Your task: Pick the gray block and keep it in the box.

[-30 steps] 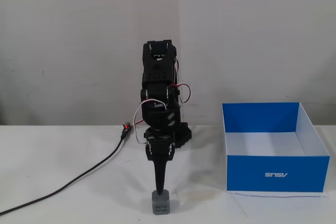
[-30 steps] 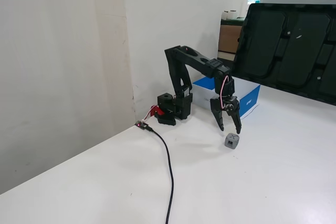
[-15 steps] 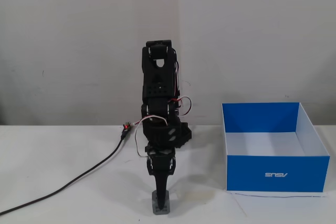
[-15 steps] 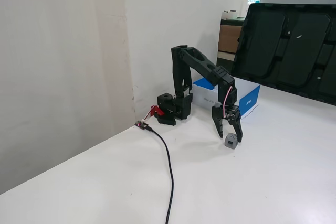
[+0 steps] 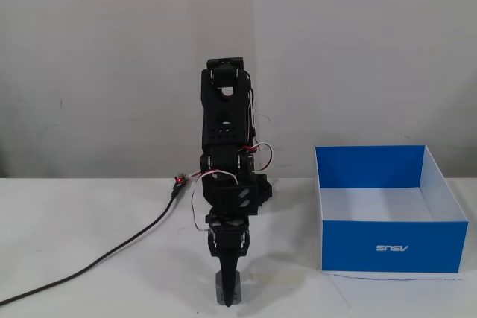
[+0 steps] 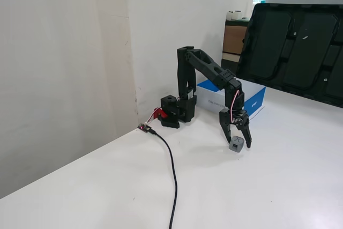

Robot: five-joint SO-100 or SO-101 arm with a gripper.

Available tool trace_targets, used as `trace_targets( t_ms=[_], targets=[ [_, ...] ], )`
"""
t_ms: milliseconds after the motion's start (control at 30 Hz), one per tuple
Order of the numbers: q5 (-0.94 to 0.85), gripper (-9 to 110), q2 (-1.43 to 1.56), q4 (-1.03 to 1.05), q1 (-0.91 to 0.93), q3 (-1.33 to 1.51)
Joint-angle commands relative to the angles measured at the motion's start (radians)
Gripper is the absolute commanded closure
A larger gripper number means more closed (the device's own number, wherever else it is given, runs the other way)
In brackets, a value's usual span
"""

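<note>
The gray block (image 5: 232,293) (image 6: 236,143) is a small dark cube with an X on its face. It sits at table level in front of the arm's base. My gripper (image 5: 227,288) (image 6: 237,143) points straight down over it, one finger on each side, and the fingers (image 6: 248,139) are still about half open around it. The blue box (image 5: 391,247) with the white inside (image 6: 256,97) stands open-topped to the right of the arm in a fixed view. In the other it sits behind the arm, partly hidden.
A black cable (image 5: 112,255) (image 6: 171,170) runs from the arm's base across the table toward the front left. A large black panel (image 6: 300,52) leans at the back right. The wall stands close behind the arm.
</note>
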Motion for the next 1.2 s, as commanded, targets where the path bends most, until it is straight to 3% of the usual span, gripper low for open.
trace_targets(
  t_ms=[0, 533, 1167],
  targets=[
    [-0.017, 83, 0.015, -0.031, 0.006, -0.052],
    [-0.029, 91, 0.054, -0.06, 0.0, -0.038],
    [-0.054, 90, 0.301, 0.333, -0.236, -0.488]
  ],
)
